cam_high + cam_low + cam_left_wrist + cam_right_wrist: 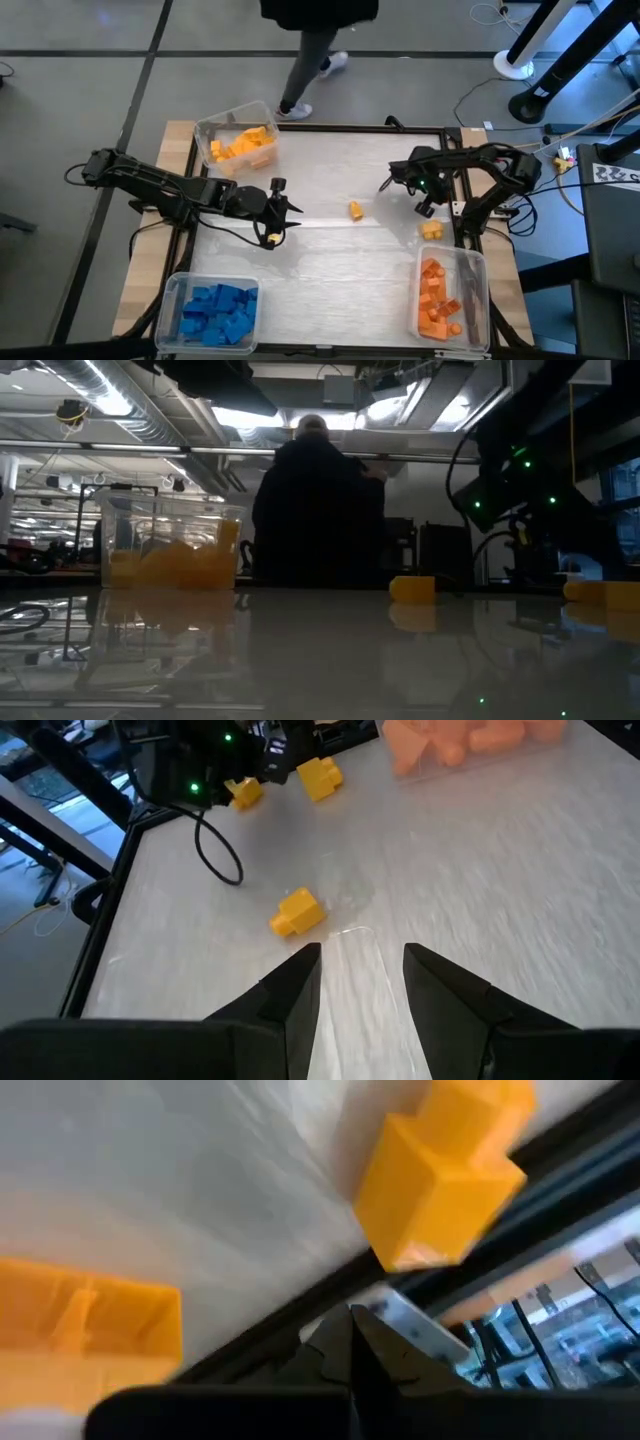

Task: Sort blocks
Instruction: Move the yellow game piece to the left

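A yellow block (355, 210) (297, 912) lies alone mid-table, just ahead of my left gripper (362, 970) (283, 210). That gripper hangs open above the table with nothing between its fingers. A small yellow piece (272, 240) shows right beside it. My right gripper (425, 207) (352, 1350) is shut and points down by the table's right edge. Close to it are two yellow blocks (432, 230) (440, 1180), apart from its fingertips. Sorted blocks fill three clear bins.
The bin of yellow blocks (240, 145) stands far left, the blue bin (210, 310) near left and the orange bin (445, 295) near right. A black frame (455, 225) runs along the table's right edge. A person (310, 50) stands beyond the far edge.
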`<state>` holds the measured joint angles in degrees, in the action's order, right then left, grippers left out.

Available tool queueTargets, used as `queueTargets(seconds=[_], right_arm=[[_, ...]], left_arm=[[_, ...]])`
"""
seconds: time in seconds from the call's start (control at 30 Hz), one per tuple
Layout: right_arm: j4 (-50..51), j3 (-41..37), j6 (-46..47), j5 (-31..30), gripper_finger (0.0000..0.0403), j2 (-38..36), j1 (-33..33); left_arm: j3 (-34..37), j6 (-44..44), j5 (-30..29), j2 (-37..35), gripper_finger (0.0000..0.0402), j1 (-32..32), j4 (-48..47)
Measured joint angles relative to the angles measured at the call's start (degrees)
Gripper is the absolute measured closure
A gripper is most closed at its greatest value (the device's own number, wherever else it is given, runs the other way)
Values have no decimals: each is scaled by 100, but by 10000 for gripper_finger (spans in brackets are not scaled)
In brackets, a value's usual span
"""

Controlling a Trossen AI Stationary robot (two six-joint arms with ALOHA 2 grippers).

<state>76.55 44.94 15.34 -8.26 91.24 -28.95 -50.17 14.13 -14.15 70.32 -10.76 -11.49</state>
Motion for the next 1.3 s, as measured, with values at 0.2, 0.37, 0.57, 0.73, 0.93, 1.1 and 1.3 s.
queueTargets(seconds=[0.2,0.37,0.57,0.73,0.93,1.1,1.3], right_arm=[[-411,-193,5,-17,402,0,5],[-194,-193,66,-116,402,0,5],[296,-130,130,46,402,0,7],[509,20,296,-494,402,0,5],[-19,27,347,-844,402,0,5],[-306,30,226,-961,402,0,5],[-541,32,103,-719,402,0,5]], left_arm=[[0,105,0,0,268,-1,2],[0,108,0,0,268,-2,4],[0,108,0,0,268,-2,5],[0,108,0,0,268,0,7],[0,101,0,0,268,-2,7],[0,88,0,0,268,-2,7],[0,88,0,0,268,-1,2]])
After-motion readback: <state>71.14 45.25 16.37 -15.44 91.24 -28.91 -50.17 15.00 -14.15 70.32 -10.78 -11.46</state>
